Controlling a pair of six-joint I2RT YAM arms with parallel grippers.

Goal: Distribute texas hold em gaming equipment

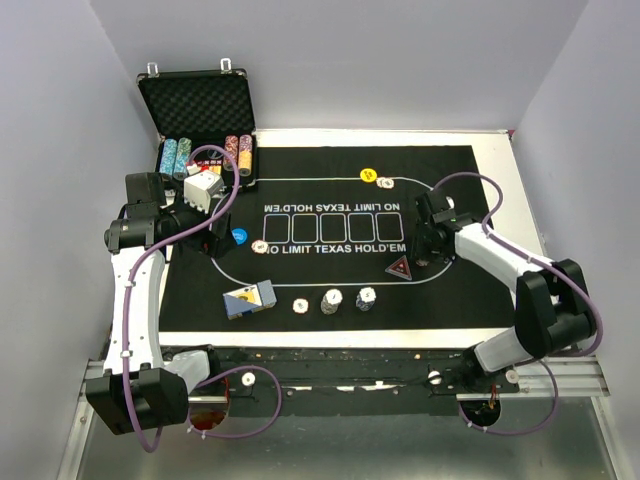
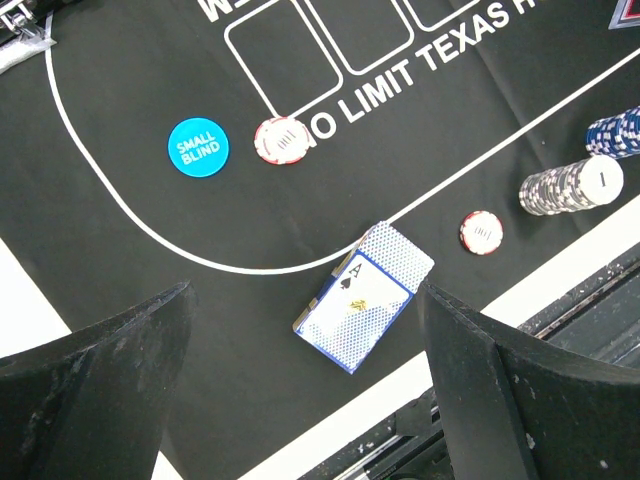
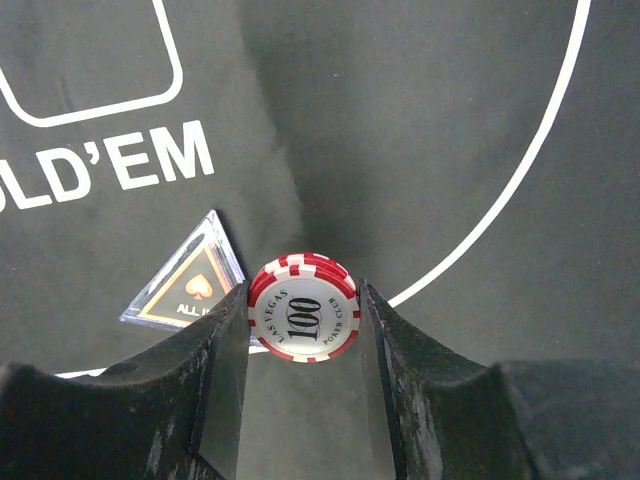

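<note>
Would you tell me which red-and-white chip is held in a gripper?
The chip marked 100, pinched by the right gripper beside the red triangular marker; the other three lie loose on the mat.

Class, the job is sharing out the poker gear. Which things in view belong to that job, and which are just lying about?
Job: cards, 100 chip, chip stacks, blue button, yellow button, triangle marker.
Lying about: mat, case.
</note>
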